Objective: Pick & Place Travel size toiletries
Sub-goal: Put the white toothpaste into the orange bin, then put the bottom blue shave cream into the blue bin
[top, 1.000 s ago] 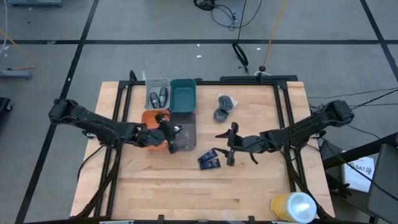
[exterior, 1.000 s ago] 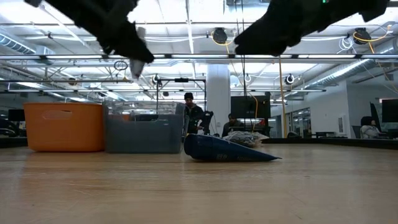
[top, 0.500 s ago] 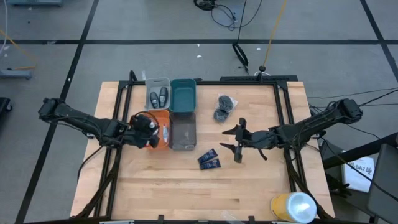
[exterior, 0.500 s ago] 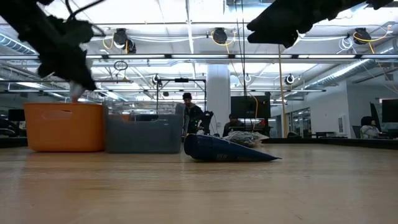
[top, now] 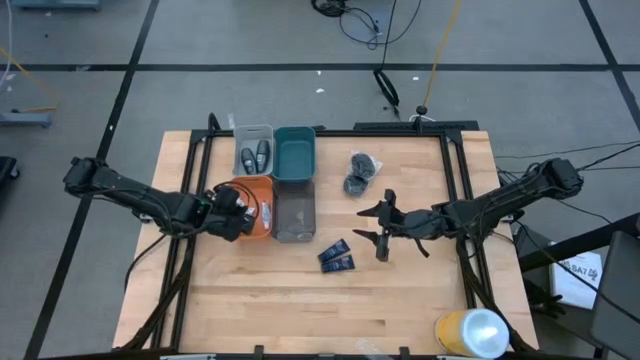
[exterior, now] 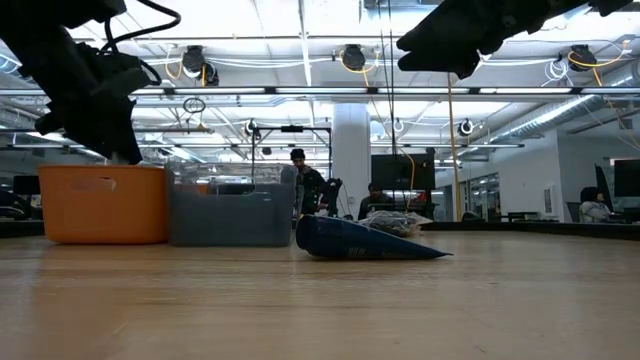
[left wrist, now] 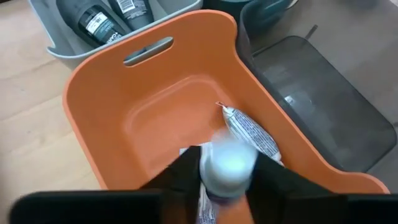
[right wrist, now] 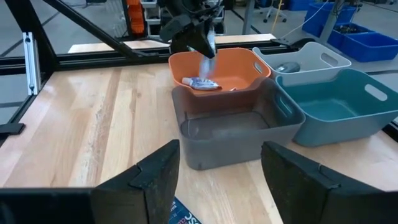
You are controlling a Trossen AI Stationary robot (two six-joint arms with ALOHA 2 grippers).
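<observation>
My left gripper [top: 240, 208] hovers over the orange bin [top: 262, 222] and is opening to let go of a white tube [left wrist: 229, 167]. Another white tube [left wrist: 250, 132] lies flat on that bin's floor. Two dark grey bottles [top: 255, 156] lie in the light grey bin. Two dark blue packets [top: 337, 259] lie flat on the table near the clear bin's near edge. Two dark grey puffs [top: 359, 172] rest on the table right of the teal bin. My right gripper [top: 378, 228] is open above bare table, right of the packets. My left gripper is releasing the white tube from between its two fingers [left wrist: 186, 177], one on each side of it. The fingers come from above, slanting toward the bin. In the right wrist view the tube [right wrist: 211, 43] is below the fingers, clear of the bin floor.
Four bins stand together: light grey [top: 240, 135], teal [top: 295, 156], orange, and clear [top: 293, 212]. A big yellow cylinder with a white end [top: 470, 333] lies at the table's near right corner. Bare wood stretches along the near side and the right half.
My left gripper carried the white tube from above the clear bin toward the table's left, over the orange bin, and came lower; it began to open. My right gripper drew back a little toward the table's right and stayed open.
</observation>
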